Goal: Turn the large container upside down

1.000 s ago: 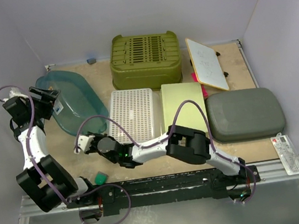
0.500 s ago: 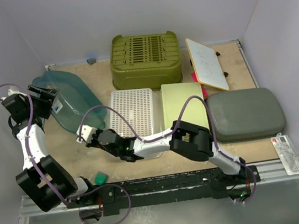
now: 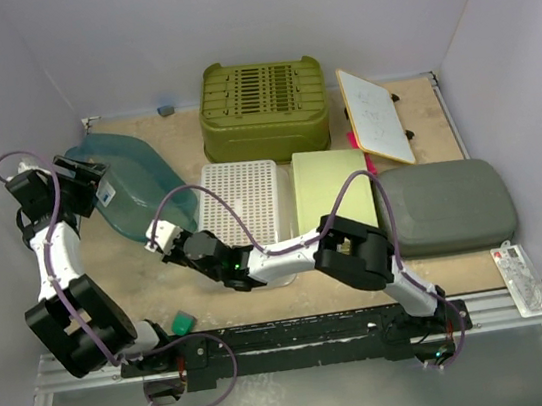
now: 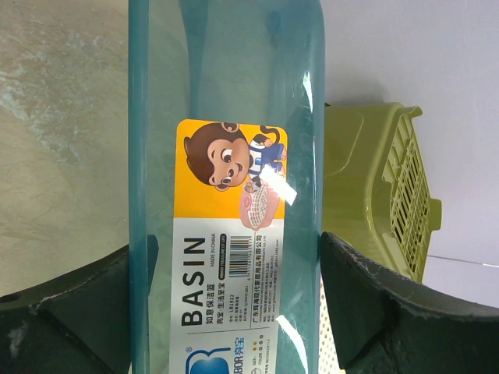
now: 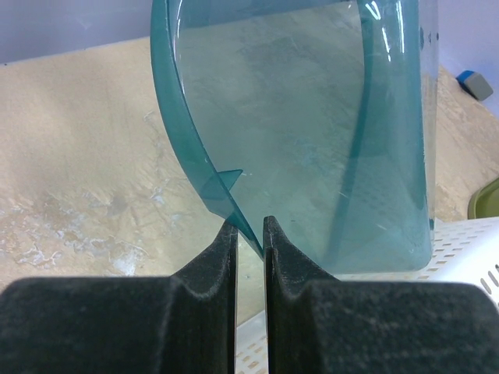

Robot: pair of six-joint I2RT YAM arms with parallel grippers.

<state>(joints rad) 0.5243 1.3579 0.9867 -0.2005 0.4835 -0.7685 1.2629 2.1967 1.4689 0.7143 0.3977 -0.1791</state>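
Note:
The large container is a translucent teal basin (image 3: 136,190) at the left of the table, tipped up on its side. My left gripper (image 3: 89,181) is open around its far-left wall. In the left wrist view the basin (image 4: 234,93) with its monkey "BASIN" label fills the space between my fingers (image 4: 70,319), and the left gripper (image 4: 234,312) is open around it. My right gripper (image 3: 162,235) is shut on the near rim. In the right wrist view the thin teal rim of the basin (image 5: 312,140) runs down into the right gripper (image 5: 250,231), pinched between its nearly closed fingers.
An upturned olive crate (image 3: 263,108) stands at the back. A white perforated tray (image 3: 241,202), a pale green lid (image 3: 329,185) and a grey lid (image 3: 443,204) lie in a row to the right. A whiteboard (image 3: 375,113) leans at the back right. A small green block (image 3: 181,323) lies near the left base.
My right gripper has moved up and to the right with the near rim, and the basin has tipped steeper toward the left wall. My left gripper has stayed open.

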